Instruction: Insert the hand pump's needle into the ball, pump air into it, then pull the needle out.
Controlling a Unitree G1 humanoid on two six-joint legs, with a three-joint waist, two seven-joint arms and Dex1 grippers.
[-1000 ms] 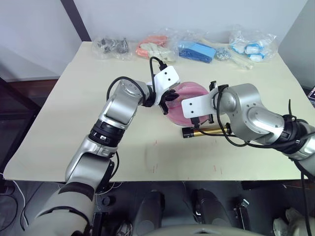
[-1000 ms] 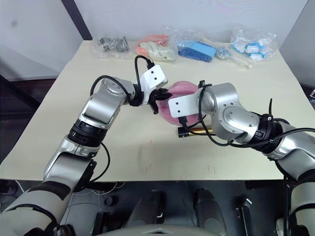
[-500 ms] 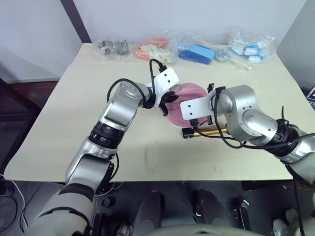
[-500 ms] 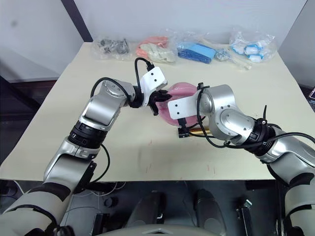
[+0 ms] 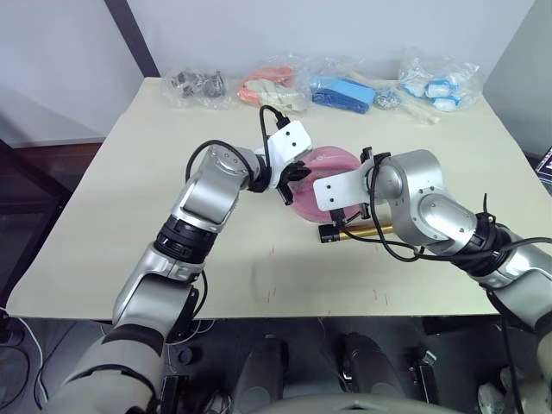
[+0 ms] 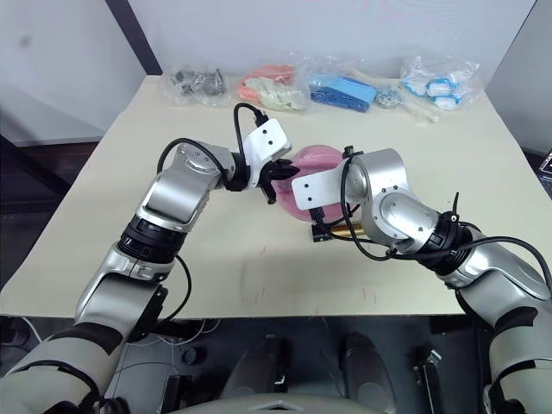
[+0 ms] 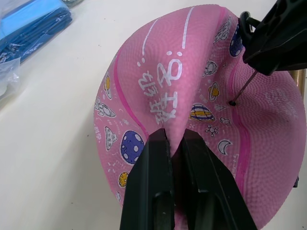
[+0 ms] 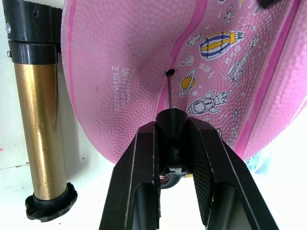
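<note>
Insertion is underway: right claw [image 8: 171, 139] clamping the thin metal needle [image 8: 170, 93] at the saggy pink rubber ball's [image 7: 192, 96] valve, left claw [image 7: 175, 143] pinching a fold mid-bench, a straight push being needed next.

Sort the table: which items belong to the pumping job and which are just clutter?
Job:
ball, pinched by left gripper
needle, held by right gripper, tip at the valve
hand pump, lying beside the ball

Clutter:
plastic bags along the table's far edge
</note>
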